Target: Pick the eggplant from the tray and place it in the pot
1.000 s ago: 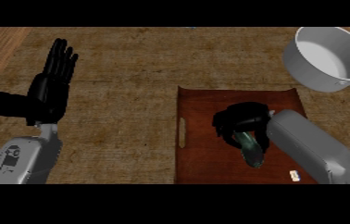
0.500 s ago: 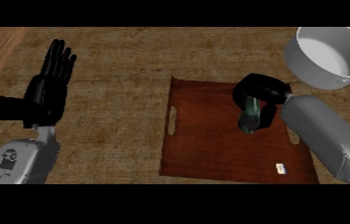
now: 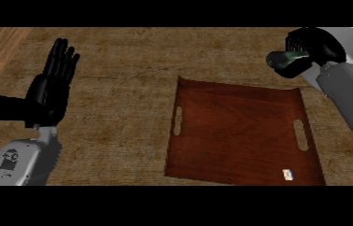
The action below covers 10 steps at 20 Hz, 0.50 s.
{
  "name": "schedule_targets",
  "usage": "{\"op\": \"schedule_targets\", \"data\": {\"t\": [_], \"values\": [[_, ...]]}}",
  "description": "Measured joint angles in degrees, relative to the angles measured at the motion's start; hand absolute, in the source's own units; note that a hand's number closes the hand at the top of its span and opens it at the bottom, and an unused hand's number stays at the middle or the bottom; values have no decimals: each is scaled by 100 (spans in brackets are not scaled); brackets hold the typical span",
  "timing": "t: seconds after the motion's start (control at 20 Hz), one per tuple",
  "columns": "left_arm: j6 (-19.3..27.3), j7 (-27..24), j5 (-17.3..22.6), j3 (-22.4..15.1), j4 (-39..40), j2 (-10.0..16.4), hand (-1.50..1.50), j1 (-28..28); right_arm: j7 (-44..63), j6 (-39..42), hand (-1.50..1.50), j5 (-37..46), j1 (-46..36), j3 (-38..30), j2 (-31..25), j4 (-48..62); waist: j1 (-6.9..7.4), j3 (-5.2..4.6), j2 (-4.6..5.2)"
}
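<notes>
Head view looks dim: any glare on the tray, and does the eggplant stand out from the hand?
Head view: dim, even light, no glare on the tray; the dark eggplant nearly merges with the black right hand, save a pale highlight.

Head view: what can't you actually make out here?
Eggplant: mostly hidden by the right hand curled round it; head view.
Pot: mostly hidden behind the right hand and arm.
White speck on the tray: too small to identify.
</notes>
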Motion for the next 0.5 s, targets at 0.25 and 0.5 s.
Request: {"op": "schedule_targets", "data": {"t": [0.25, 0.5], "values": [[-50, 10, -5, -74, -4, -27, 0, -88, 1945, -1226, 150, 366, -690, -230, -251, 581, 198, -16, 25], [-77, 72, -21, -158, 14, -65, 0, -254, 3920, -2351, 150, 1113, -1345, 18, -356, 1206, 312, -12, 45]]}}
